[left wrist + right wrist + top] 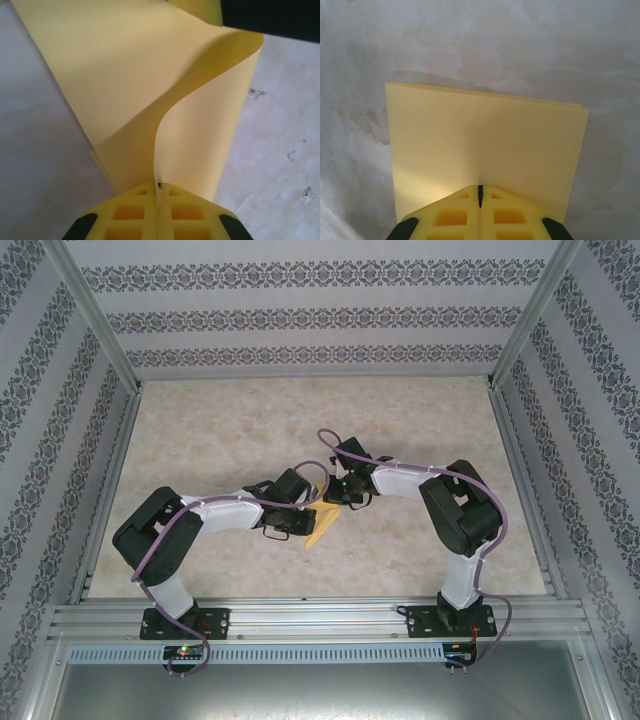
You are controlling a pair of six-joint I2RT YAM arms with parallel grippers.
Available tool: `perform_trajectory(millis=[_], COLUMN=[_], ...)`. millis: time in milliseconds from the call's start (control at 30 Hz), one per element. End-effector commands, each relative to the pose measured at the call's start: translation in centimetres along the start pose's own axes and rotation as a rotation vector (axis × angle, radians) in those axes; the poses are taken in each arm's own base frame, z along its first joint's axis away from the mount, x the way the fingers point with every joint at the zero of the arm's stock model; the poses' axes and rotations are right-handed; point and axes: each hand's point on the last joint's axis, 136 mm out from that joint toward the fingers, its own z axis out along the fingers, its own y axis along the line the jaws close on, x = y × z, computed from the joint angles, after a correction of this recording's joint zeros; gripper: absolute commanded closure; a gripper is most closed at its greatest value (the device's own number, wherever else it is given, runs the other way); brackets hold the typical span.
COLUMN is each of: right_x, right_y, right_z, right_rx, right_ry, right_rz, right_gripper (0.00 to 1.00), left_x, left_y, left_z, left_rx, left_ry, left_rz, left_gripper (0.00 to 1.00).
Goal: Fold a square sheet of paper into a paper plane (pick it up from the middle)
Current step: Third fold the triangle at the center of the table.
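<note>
While left claw [159, 194] pinches it and right claw [480, 194] presses on it, sheet [140, 75] bows.

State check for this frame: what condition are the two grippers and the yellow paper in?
left gripper: shut, pinching the sheet's edge.
right gripper: shut, pressing down on the sheet.
square sheet of paper: folded double, held by the left gripper, pressed down by the right one, one layer bowing upward by the left gripper.
</note>
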Motion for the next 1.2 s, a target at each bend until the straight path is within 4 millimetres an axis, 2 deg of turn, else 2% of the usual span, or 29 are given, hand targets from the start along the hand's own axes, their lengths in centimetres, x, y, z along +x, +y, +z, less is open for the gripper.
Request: perform_trajectory(millis=[0,133,233,300,433,500,600,700,800,867,1100,1167], right_x=[1.5,1.6,1.1,0.2,-1.1,-0.5,1.8,5.0,8.1,9.3,10.7,10.7], right_y=[-1.2,-1.2,-0.3,0.7,2.1,2.9,3.7,4.2,6.2,7.1,7.8,8.2], right_z=[0.8,0.8,-0.1,-1.7,-6.6,-8.3,-9.0,-8.5,-7.4,-6.4,-2.6,-2.1], right_rx=[0.043,0.042,0.010,-0.024,-0.096,-0.179,-0.293,-0.343,-0.383,-0.384,-0.401,-0.420], right_ry=[0.063,0.065,0.033,-0.017,-0.171,-0.234,-0.284,-0.306,-0.276,-0.244,-0.179,-0.173], right_rz=[0.008,0.012,0.006,-0.005,0.006,0.034,0.079,0.112,0.083,0.076,0.117,0.119], right_gripper=[0.99,0.99,0.99,0.97,0.97,0.97,0.99,1.00,1.00,1.00,1.00,1.00], left_x=[0.7,1.5,2.2,2.6,2.8,2.7,2.7,2.8,2.7,2.6,2.7,2.8], left_y=[1.4,2.5,3.1,3.3,3.0,2.9,2.9,3.3,3.3,3.3,3.6,3.6], left_z=[0.4,0.4,0.7,0.9,1.1,1.2,1.5,1.7,1.9,2.0,2.2,2.2], left_rx=[-0.055,-0.102,-0.122,-0.116,-0.094,-0.083,-0.069,-0.067,-0.053,-0.047,-0.047,-0.047], left_ry=[0.046,0.064,0.078,0.080,0.085,0.085,0.091,0.099,0.100,0.098,0.106,0.108], left_rz=[0.001,-0.022,-0.038,-0.042,-0.038,-0.038,-0.046,-0.055,-0.061,-0.063,-0.071,-0.071], left_gripper=[0.96,0.96,0.97,0.97,0.97,0.97,0.97,0.97,0.97,0.97,0.97,0.97])
